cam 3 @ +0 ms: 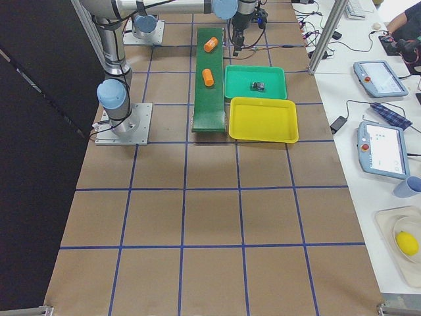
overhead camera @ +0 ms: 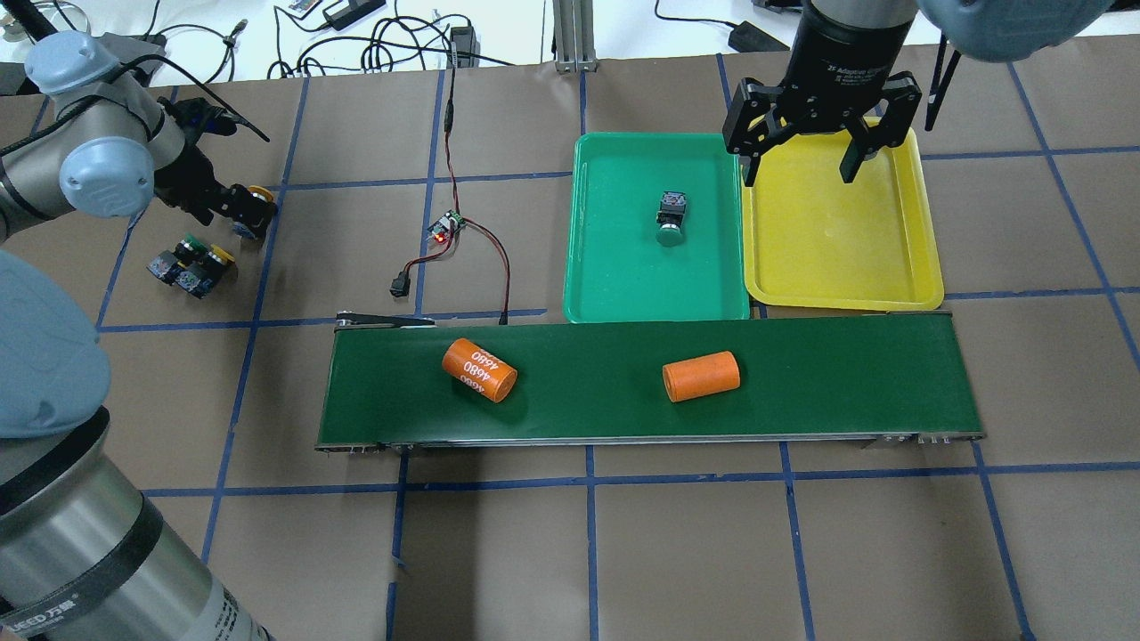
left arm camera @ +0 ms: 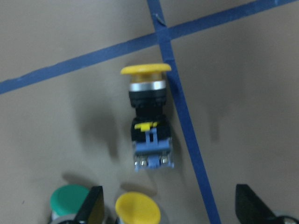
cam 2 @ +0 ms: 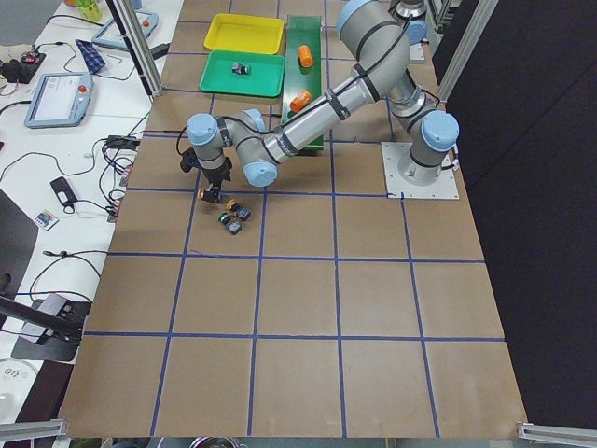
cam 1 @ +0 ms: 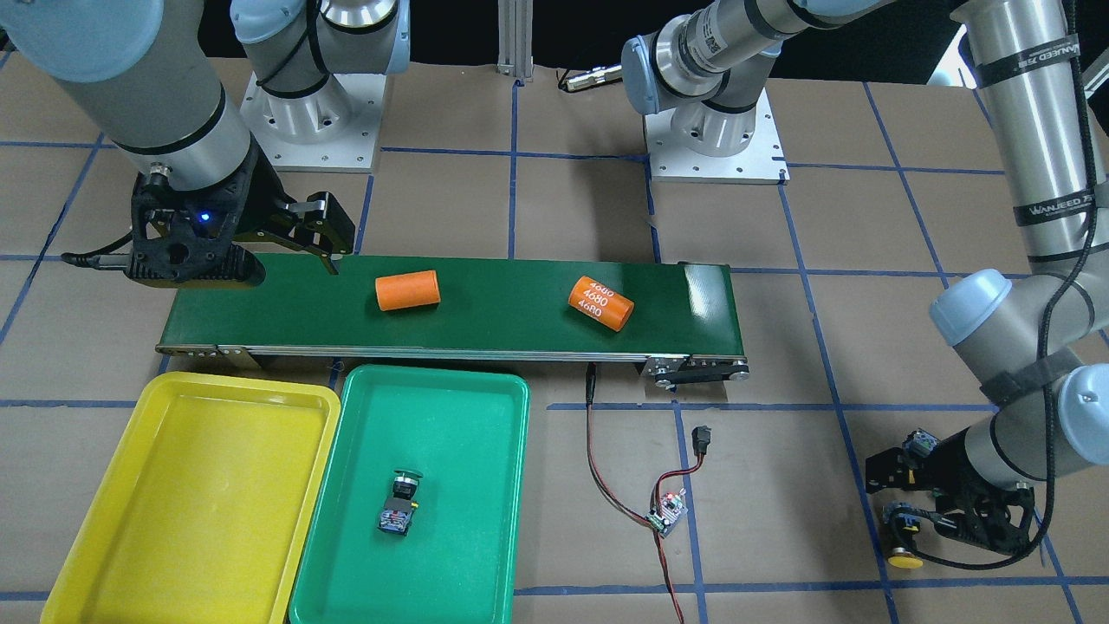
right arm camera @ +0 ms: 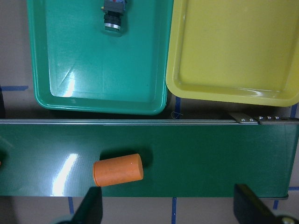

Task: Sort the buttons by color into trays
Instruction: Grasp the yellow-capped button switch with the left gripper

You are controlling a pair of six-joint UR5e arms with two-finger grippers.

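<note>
1. My left gripper [left arm camera: 168, 200] sits low over the brown table [overhead camera: 623, 552], out past the end of the belt [overhead camera: 846, 374] on my left side. Its fingers [left arm camera: 93, 207] are spread wide with nothing between them.
2. Just ahead of those fingertips a yellow button [left arm camera: 148, 116] lies on its side on the table. Its cap is at the end far from me, and a blue tape line runs right beside it. I am not touching it.
3. Two more buttons sit close together nearby on the table, a second yellow button [overhead camera: 207, 270] and a green button [overhead camera: 178, 255]. Their caps show at the bottom edge of my left wrist view.
4. My right gripper [overhead camera: 802, 171] hangs high above the table toward the belt's other end. Its fingers are apart and hold nothing. Its wrist camera looks down on the belt and both trays.
5. The green tray [overhead camera: 614, 267] and the yellow tray [overhead camera: 846, 258] lie side by side just beyond the belt's far edge, the yellow one further to my right.
6. The other green button [overhead camera: 670, 218] lies on its side in the green tray, away from the rims.
7. Two orange cylinders rest on the belt, well apart. The plain cylinder [overhead camera: 701, 376] is nearer the trays. The printed cylinder [overhead camera: 479, 369], marked 4680, is toward my left.
8. A small circuit board [overhead camera: 445, 227] with red and black wires lies on the table to the left of the green tray.
</note>
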